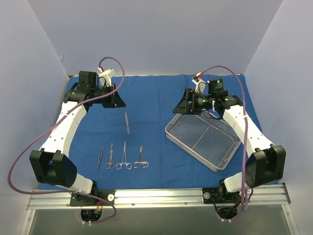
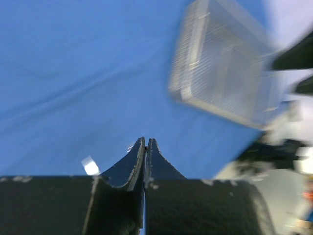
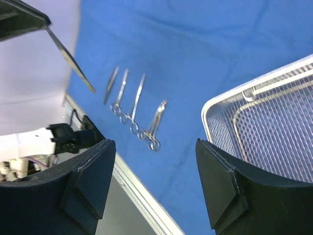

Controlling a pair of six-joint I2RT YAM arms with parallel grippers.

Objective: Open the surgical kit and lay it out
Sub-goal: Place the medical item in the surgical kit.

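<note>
A: Biggest first, go.
B: Royal-blue cloth wrap (image 1: 161, 98), spread flat over nearly the whole surface. Soft matte fabric, a few shallow creases.
A: Robot?
B: Two arms (image 1: 66, 125), white shells with black joints, a purple cable (image 1: 122, 69) looping off each. They're bolted to a ribbed aluminium rail (image 1: 156, 198) at the near edge.
A: Tray?
B: Wire-mesh tray (image 1: 203, 139), silver, rectangular, rounded corners, low walls. It sits on the cloth right of centre, turned at an angle.
A: Grippers?
B: Right gripper (image 1: 181, 105) hangs over the tray's far corner, jaws wide apart, nothing between them. Left gripper (image 1: 115, 100) is at the far left of the cloth, jaws pressed together on a flat steel instrument (image 1: 127, 123).
A: Shape?
B: Thin, straight, blade-like strip, running from the jaws toward the near edge. Can't tell if its tip touches the cloth.
A: Rest of the kit?
B: Row of four on the cloth, near left, parallel, just beside each other, well apart from the tray. Three ring-handled clamps (image 1: 124, 156), polished steel, long thin shanks, rings toward the rail. Leftmost in the row is a pair of plain tweezers (image 1: 100, 157), no rings, slim and straight.
</note>
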